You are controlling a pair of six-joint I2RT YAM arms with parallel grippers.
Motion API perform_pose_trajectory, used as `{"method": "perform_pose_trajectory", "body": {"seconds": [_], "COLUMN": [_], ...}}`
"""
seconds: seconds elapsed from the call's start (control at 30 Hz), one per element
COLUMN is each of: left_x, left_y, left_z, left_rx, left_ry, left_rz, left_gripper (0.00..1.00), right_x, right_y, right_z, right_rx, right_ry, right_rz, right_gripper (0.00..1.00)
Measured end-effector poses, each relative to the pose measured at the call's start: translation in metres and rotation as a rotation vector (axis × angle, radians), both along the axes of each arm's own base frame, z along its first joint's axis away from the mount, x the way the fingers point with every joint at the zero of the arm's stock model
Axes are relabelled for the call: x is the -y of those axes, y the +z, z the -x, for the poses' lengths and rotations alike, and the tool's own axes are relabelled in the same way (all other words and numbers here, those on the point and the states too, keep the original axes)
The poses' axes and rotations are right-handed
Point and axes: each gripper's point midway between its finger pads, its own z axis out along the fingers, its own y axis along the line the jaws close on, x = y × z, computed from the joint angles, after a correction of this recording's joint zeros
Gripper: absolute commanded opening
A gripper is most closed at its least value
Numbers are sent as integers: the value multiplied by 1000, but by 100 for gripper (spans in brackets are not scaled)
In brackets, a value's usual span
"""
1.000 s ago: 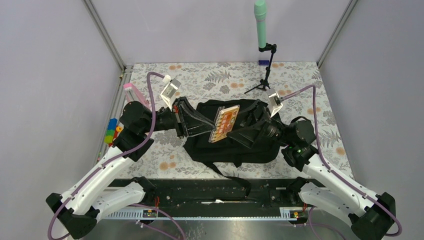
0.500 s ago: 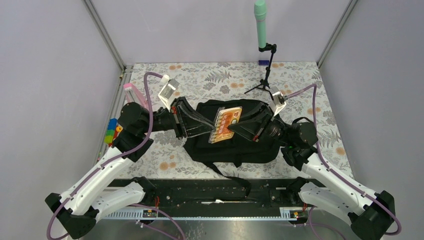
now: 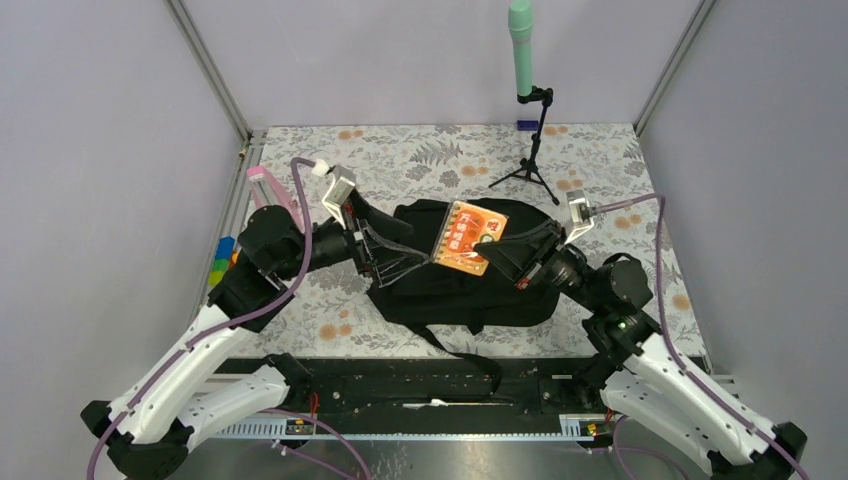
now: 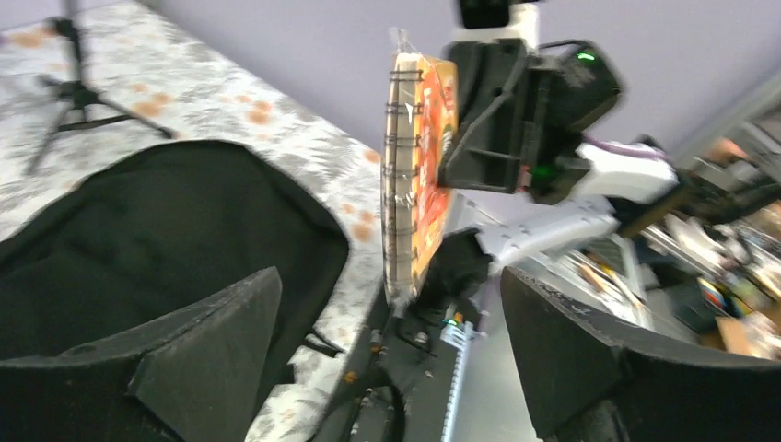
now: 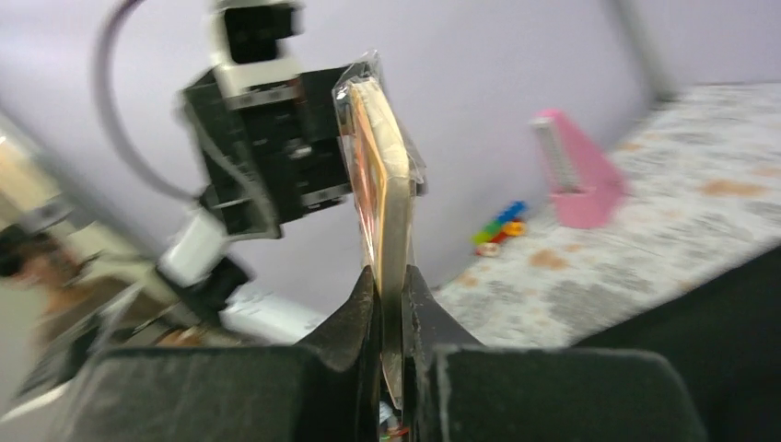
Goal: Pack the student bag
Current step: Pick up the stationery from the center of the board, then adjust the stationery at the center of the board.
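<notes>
Under both grippers, bag (image 3: 455, 290): flat on the table (image 3: 400, 160), long axis running left to right, a strap (image 3: 455, 345) trailing toward the arm bases.
Right gripper (image 3: 500, 252): over the bag's right half, jaws clamped on the notebook's edge. It looks the better-placed arm for the drop.
Left gripper (image 3: 398, 257): over the bag's left half, jaws wide apart with nothing between them. The notebook sits just beyond them, apart.
Notebook (image 3: 470, 237): above the bag's middle, standing on edge, spiral side toward the left gripper, long axis tilted.
Key relation: the bag lies straight below the notebook, so the descent needs an upward-facing mouth under it.
Hard to make out: whether the bag's zip is open and where its mouth lies. Both wrist views are blurred, and the right jaws hide the notebook's gripped corner.
</notes>
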Motion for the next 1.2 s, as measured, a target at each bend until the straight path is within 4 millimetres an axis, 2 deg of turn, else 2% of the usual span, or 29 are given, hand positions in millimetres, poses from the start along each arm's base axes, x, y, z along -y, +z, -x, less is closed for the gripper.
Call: {"method": "perform_pose_trajectory", "body": {"seconds": [0.2,0.3,0.43,0.53,0.63,0.73,0.8,0.87,1.03,1.2], "left_x": [-26,-28,-11,4,16,29,34,33,26,32], "left_y": [-34,-58,-114,-164,-198,-210,-214,-218,-223,-221], "left_z": [-56,-84,-119,-134,-138,-141,-140,-140,-132,-106], "left_rx": [-26,-81,-200,-279,-315,-317,-314,-316,-338,-383], "left_ry": [350,460,521,535,539,529,523,530,544,485], "left_rz": [-136,-205,-352,-491,-623,-681,-705,-729,-755,-699], "left_gripper": [92,90,88,87,87,82,74,69,69,64], "right_x": [38,56,80,94,107,112,113,113,112,112], "right_y": [-36,-59,-104,-130,-138,-140,-142,-146,-153,-155], "right_z": [-50,-68,-84,-85,-82,-78,-77,-76,-75,-74], "right_rx": [-171,-234,-326,-374,-388,-390,-391,-395,-405,-408], "right_ry": [-381,-518,-657,-712,-752,-761,-759,-755,-747,-745], "right_rz": [237,371,575,677,707,705,703,705,718,722], "right_gripper": [0,0,0,0,0,0,0,0,0,0]}}
